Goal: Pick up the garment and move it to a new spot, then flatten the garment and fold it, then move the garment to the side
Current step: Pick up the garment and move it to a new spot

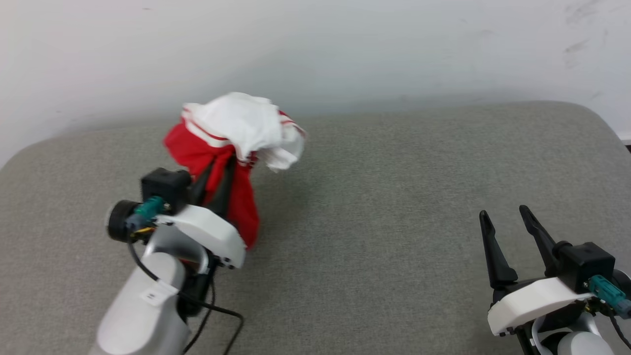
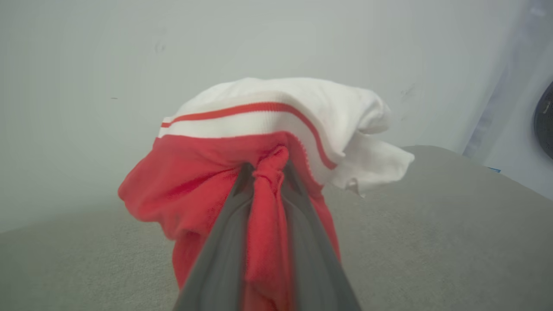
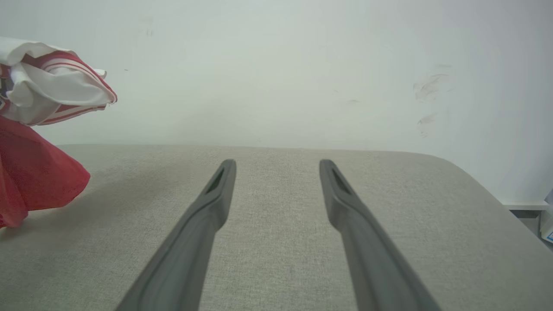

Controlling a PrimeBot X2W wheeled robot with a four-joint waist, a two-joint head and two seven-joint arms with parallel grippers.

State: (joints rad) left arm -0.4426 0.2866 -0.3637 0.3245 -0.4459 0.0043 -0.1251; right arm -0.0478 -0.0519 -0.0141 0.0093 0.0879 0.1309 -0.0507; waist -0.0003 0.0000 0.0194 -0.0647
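The garment [image 1: 231, 143] is a bunched red shirt with white, red-striped parts on top, hanging above the grey surface at the left. My left gripper [image 1: 224, 170] is shut on a twisted fold of its red cloth; its tips are buried in the fabric. Seen from the left wrist, the red fold [image 2: 268, 203] runs pinched between the two dark fingers [image 2: 224, 242], with the white striped part [image 2: 276, 108] draped over the top. My right gripper [image 1: 505, 214] stands open at the lower right, nothing between its fingers [image 3: 207, 216]. The garment [image 3: 39, 142] also shows at the right wrist view's left edge.
A grey fabric-covered surface [image 1: 394, 197] with rounded corners spreads under both arms, backed by a pale wall [image 1: 345, 44]. Its right edge [image 3: 488, 185] drops off beside a pale ledge. A black cable [image 1: 217, 310] loops beside my left forearm.
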